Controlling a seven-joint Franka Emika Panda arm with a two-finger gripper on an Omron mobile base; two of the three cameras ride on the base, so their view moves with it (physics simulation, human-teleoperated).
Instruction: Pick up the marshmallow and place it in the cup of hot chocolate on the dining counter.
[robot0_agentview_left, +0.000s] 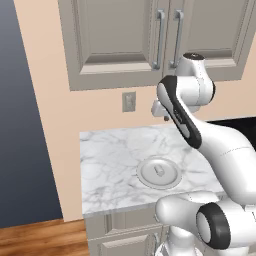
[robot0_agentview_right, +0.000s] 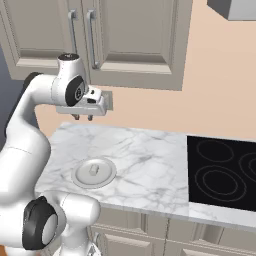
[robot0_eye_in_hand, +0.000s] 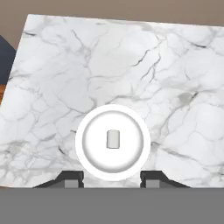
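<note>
Here the end effector (robot0_agentview_right: 83, 118) hangs high above the marble table (robot0_agentview_right: 150, 160), its two short dark fingers pointing down with a gap between them and nothing held. Below it and a touch toward the front edge sits the round grey-white plate (robot0_agentview_right: 106, 175), with the small white marshmallow (robot0_agentview_right: 93, 171) lying at its centre. A black cooktop (robot0_agentview_right: 222, 172) fills the table's right end. Grey wall cabinets (robot0_agentview_right: 135, 40) hang behind.
</note>
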